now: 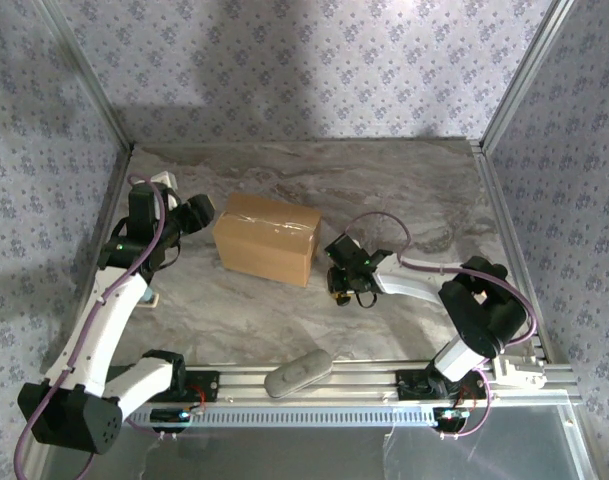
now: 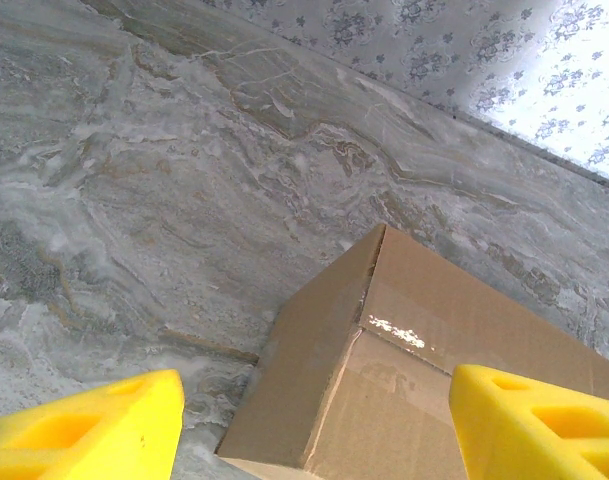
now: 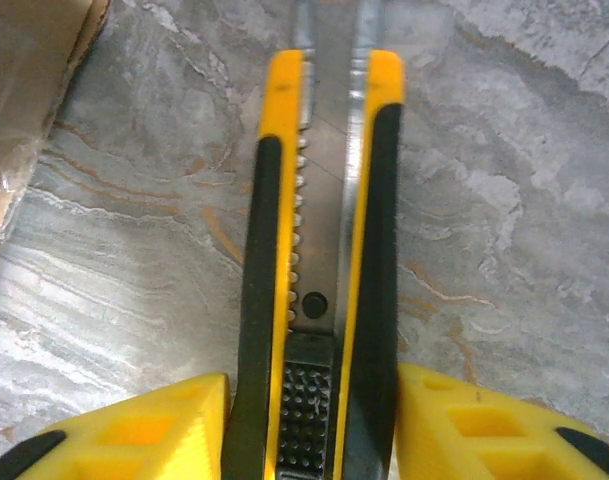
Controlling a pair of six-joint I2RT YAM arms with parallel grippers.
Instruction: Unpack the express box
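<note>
**Ana:** Where was the box?

**Ben:** The box (image 1: 267, 238) sat near the middle of the table (image 1: 404, 190), a little toward the left arm. Its flaps were closed and the tape (image 2: 396, 332) across the top was unbroken, so I judged that nothing had been unpacked yet.

**Ana:** And the left gripper?

**Ben:** The left gripper (image 2: 316, 400) hung just beside the box's left end. Its jaws were spread wide and empty, with a corner of the box showing between the yellow fingers. It looked placed to brace the box against sliding.

**Ana:** What about the right one?

**Ben:** The right gripper (image 3: 312, 400) was low over the table, just right of the box. Its fingers were pressed against both sides of a yellow-and-black knife (image 3: 319, 200), so it was clasping the handle. The blade end pointed forward, away from the wrist, probably so it could reach the tape. I couldn't tell whether the knife was clear of the table.
</note>
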